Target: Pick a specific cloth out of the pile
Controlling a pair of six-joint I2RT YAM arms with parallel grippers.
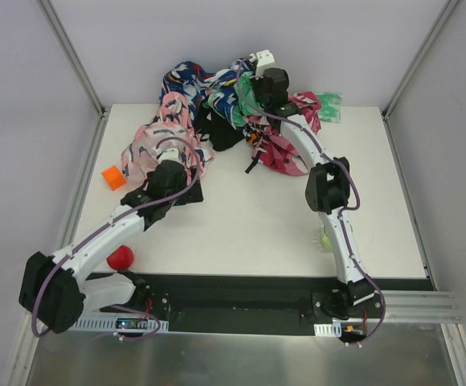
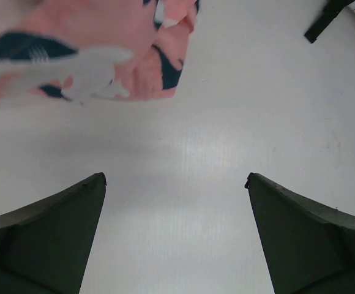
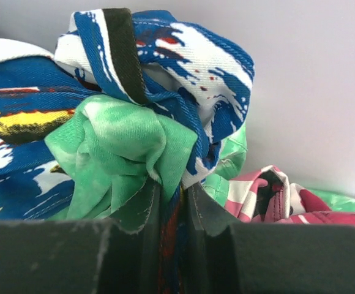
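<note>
Two dark fingers (image 2: 49, 239) of the left gripper (image 2: 175, 179) framed the bottom of its wrist view. They were spread wide over the bare white table (image 2: 183, 122) and held nothing.

The black cloth (image 1: 219, 130) lay bunched in the middle of the pile (image 1: 185, 80), at the far side of the table near the back wall. It sat low, with a pink, white and black patterned cloth (image 1: 149, 145) touching it on the left. Magenta and white fabric (image 1: 277, 153) touched it on the right. Navy blue and green folds were heaped behind it. A narrow black strap (image 1: 253, 165) trailed onto the table in front of the heap. Whether the strap belonged to the black cloth could not be told. Neither gripper held the black cloth.

The right gripper (image 3: 171, 196) was raised over the back of the pile. Its fingers were closed tight on a bunched fold of green fabric, with blue and white patterned fabric just behind it.

The left gripper hung low just in front of the pink cloth, whose edge filled the upper left of its wrist view.

An orange block (image 1: 113, 177) sat near the left edge of the table, just beside the pink cloth. A red ball (image 1: 120, 257) rested by the near edge, beside the left arm.
</note>
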